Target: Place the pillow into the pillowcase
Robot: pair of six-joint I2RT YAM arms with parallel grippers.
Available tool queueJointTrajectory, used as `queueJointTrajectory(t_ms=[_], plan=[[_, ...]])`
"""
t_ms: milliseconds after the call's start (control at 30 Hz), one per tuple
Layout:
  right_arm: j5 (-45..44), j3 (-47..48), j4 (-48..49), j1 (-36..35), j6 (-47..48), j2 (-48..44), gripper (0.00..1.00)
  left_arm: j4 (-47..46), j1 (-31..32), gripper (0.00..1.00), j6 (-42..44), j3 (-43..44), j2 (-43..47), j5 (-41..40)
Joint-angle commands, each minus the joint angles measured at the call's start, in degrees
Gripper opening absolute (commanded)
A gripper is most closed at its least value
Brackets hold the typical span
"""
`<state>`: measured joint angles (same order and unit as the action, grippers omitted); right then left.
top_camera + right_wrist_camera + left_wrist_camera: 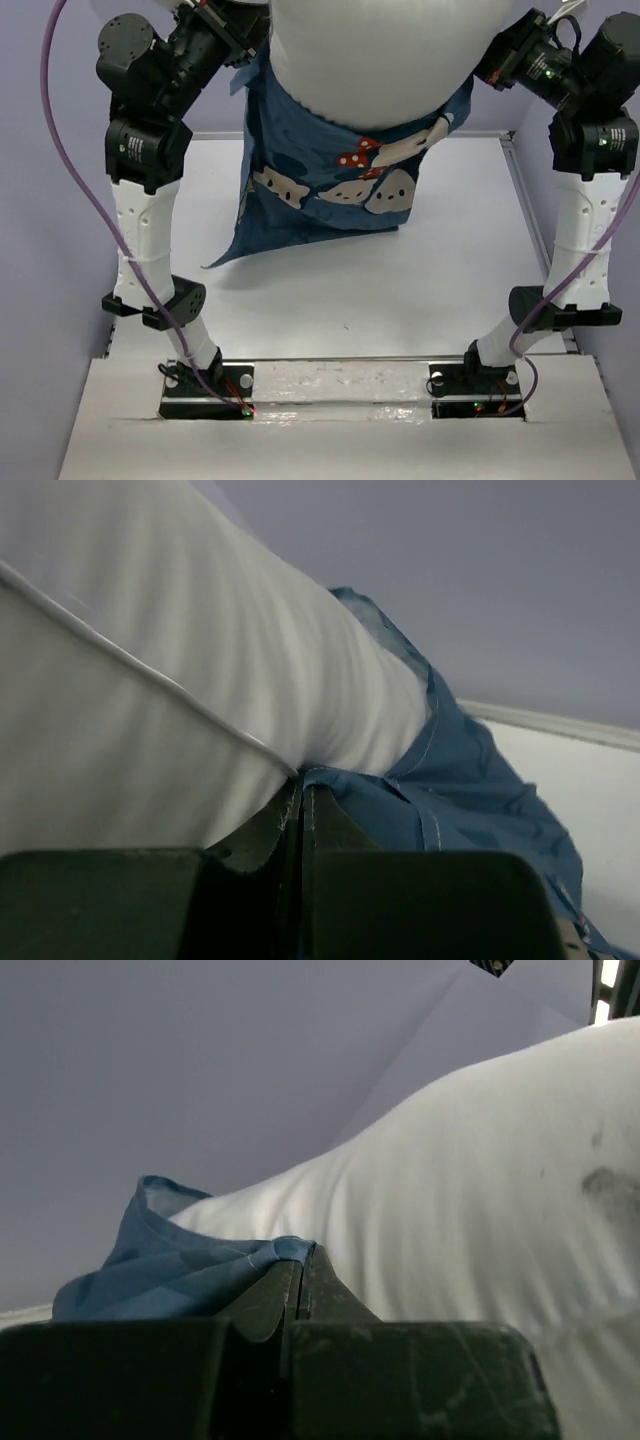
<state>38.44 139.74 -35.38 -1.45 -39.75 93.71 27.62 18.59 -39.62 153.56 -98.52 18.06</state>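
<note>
The plump white pillow (380, 60) hangs high at the top centre, its lower part inside the dark blue pillowcase (320, 190), which dangles down to the table. My left gripper (302, 1252) is shut on the pillowcase's hem (170, 1270) beside the pillow (480, 1220). My right gripper (301, 778) is shut on the pillowcase's hem (450, 800) right under the pillow's seam (150, 680). In the top view the left gripper (245, 40) is at the pillow's left side and the right gripper (490, 65) at its right side, both raised above the table.
The white table (400, 290) lies below, with grey walls (30, 200) on the left and right. The arm bases (205, 385) sit at the near edge. A purple cable (70, 150) loops along the left arm.
</note>
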Motion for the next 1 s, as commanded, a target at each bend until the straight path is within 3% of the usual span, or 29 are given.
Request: queueJointTrajectory(t_ms=[0,67,100,133,167,200,233,267,300,333,367,400,433,467,500,533,567,600,633,667,700,733,767,800,833,867,900,933,967], plan=[[0.92,16.49,4.23,3.12,-0.80,-2.87,0.00,-13.02,3.55,0.00,5.57,-7.80,16.01,-6.70],[4.44,-3.47,3.53,3.12,-0.48,-6.84,0.00,-28.12,-1.07,0.00,2.99,-29.42,23.60,-1.15],[8.37,-14.21,26.44,6.08,-12.43,-11.31,0.00,-37.45,-7.36,0.00,-8.52,-38.07,26.33,5.08],[6.84,1.17,25.11,9.16,-12.55,-7.01,0.00,-27.89,-7.43,0.00,-7.94,-26.76,22.36,1.66],[2.56,22.46,15.09,9.80,-8.81,-0.44,0.00,-17.26,-6.38,0.00,-3.58,-9.15,17.01,-1.51],[3.57,32.94,3.59,9.80,-8.94,3.54,0.00,-10.02,-3.76,0.00,0.64,10.77,7.39,-2.15],[9.41,30.09,-1.92,5.19,-7.03,4.28,0.00,-1.68,-1.21,0.00,2.42,16.11,2.33,-2.68],[5.72,9.96,-0.24,3.06,2.30,-0.33,0.00,9.36,3.25,0.00,3.39,18.07,0.11,-5.56],[6.30,-3.55,15.96,3.12,-1.78,-5.85,0.00,7.38,4.17,0.00,3.93,16.79,-1.05,-2.71],[6.47,-12.13,27.09,6.08,-9.22,-10.52,0.00,-10.21,4.17,0.00,0.10,15.38,1.29,0.97],[1.34,7.28,10.76,6.11,-4.51,-7.96,0.00,-15.00,4.26,0.00,0.85,10.32,4.45,-3.34],[0.07,15.48,4.59,6.11,-1.33,-5.67,0.00,-15.22,7.83,0.00,3.99,3.05,11.96,-6.69],[5.37,12.34,2.00,2.72,3.14,-5.82,0.00,-15.48,9.00,0.00,8.81,-7.12,16.73,-11.60],[4.38,-12.66,5.37,2.68,0.75,-13.30,0.00,-24.28,8.92,0.00,7.72,-20.96,21.83,-12.52],[4.63,-18.83,27.59,4.34,-5.89,-15.64,0.00,-35.50,7.27,0.00,4.84,-37.55,28.84,-9.74],[5.68,-9.32,25.29,10.18,-9.70,-13.14,0.00,-29.52,7.60,0.00,5.25,-29.36,26.91,-13.20],[2.03,9.92,15.09,10.24,-4.69,-7.63,0.00,-21.72,8.12,0.00,10.47,-17.79,23.84,-13.23],[3.56,27.08,0.80,9.11,-3.59,-0.71,0.00,-17.64,8.48,0.00,10.87,-18.03,22.16,-13.32],[2.71,22.38,-6.21,-0.73,7.55,-0.55,0.00,-20.47,8.74,0.00,10.79,-26.47,24.75,-12.45],[0.35,13.37,0.94,-0.83,8.19,-2.64,0.00,-29.81,8.14,0.00,6.61,-44.48,28.17,-8.96],[3.72,-3.78,14.41,0.30,1.93,-6.57,0.00,-36.08,6.56,0.00,5.44,-41.26,31.17,-7.71],[2.10,0.84,20.29,4.05,-1.79,-11.14,0.00,-26.31,6.11,0.00,8.38,-29.22,27.54,-11.61],[-2.53,11.24,15.39,4.09,0.79,-9.96,0.00,-18.81,6.72,0.00,10.33,-15.70,23.42,-10.26],[4.21,7.16,9.42,4.09,0.99,-11.17,0.00,-8.82,7.85,0.00,12.00,-11.13,19.37,-11.55],[4.54,-7.32,11.71,2.52,1.51,-15.10,0.00,-10.20,9.34,0.00,12.54,-19.00,20.81,-13.74],[3.32,-24.00,20.26,1.55,-2.92,-19.66,0.00,-20.22,9.53,0.00,11.33,-31.87,24.57,-11.23],[3.66,-31.47,33.05,5.63,-6.45,-21.36,0.00,-33.63,6.06,0.00,7.92,-48.27,29.56,-5.81],[5.93,-3.97,25.00,7.67,-6.57,-11.81,0.00,-28.63,3.93,0.00,6.67,-38.87,29.09,-8.89],[3.08,17.19,14.65,7.69,-4.22,-11.71,0.00,-17.45,4.00,0.00,10.22,-20.41,23.60,-10.23]])
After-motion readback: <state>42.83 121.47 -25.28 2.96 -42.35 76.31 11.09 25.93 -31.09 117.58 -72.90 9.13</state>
